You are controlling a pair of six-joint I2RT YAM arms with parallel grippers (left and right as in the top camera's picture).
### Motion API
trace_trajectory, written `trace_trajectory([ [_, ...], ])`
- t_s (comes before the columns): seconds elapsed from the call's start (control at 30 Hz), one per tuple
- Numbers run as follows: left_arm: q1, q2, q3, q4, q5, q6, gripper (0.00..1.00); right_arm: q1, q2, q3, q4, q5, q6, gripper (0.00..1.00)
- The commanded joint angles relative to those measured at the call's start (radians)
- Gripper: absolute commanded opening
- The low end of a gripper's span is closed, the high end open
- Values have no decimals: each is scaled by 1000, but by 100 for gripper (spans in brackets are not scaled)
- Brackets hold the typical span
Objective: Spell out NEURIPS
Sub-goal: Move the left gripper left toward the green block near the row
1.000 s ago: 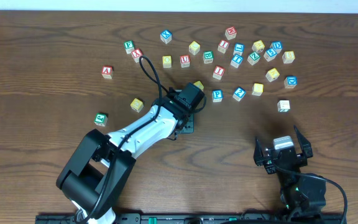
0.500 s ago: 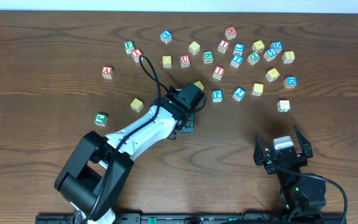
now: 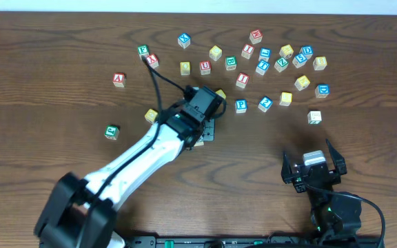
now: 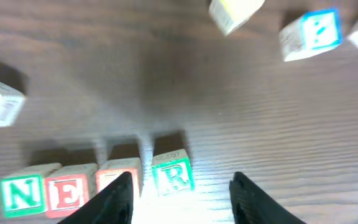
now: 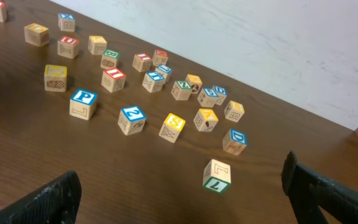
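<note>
In the left wrist view a row of blocks lies on the wood table: green N (image 4: 22, 193), red E (image 4: 70, 190), a red-lettered block (image 4: 118, 177) half hidden by my finger, and green R (image 4: 173, 174). My left gripper (image 4: 182, 202) is open and empty, hovering over the R end. In the overhead view the left gripper (image 3: 204, 129) covers this row. Red I (image 3: 242, 79), blue P (image 3: 240, 105) and yellow S (image 3: 285, 98) lie loose beyond it. My right gripper (image 3: 313, 169) rests open and empty at the front right, and is also in the right wrist view (image 5: 179, 205).
Several loose letter blocks scatter across the back of the table, among them red U (image 3: 205, 67) and red A (image 3: 118, 79). A green 7 block (image 5: 217, 175) lies nearest the right gripper. Yellow (image 3: 151, 115) and green (image 3: 112, 131) blocks lie left of the left arm.
The left arm has stretched out and its gripper has risen over the row. The blocks and the right arm have not moved.
</note>
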Motion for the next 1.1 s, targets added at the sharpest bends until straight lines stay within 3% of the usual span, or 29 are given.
trace_trajectory([
  [0.0,6,-89,25,-3,-70,35,53,-13,-6,-2,-3,-2,13,99],
  [0.4,182,-341,25,-78,-113,142,58,-13,-6,-2,-3,-2,13,99],
  [0.5,248,-414,25,-111,3,262,58,-13,-6,-2,-3,-2,13,99],
  [0.7,348,-503,27,-175,89,349,62,-13,-6,-2,-3,-2,13,99],
  [0.83,435,-519,47,-225,280,470,66,-13,-6,-2,-3,-2,13,99],
  [1.07,526,-520,50,-249,385,528,68,-13,-6,-2,-2,5,13,99],
])
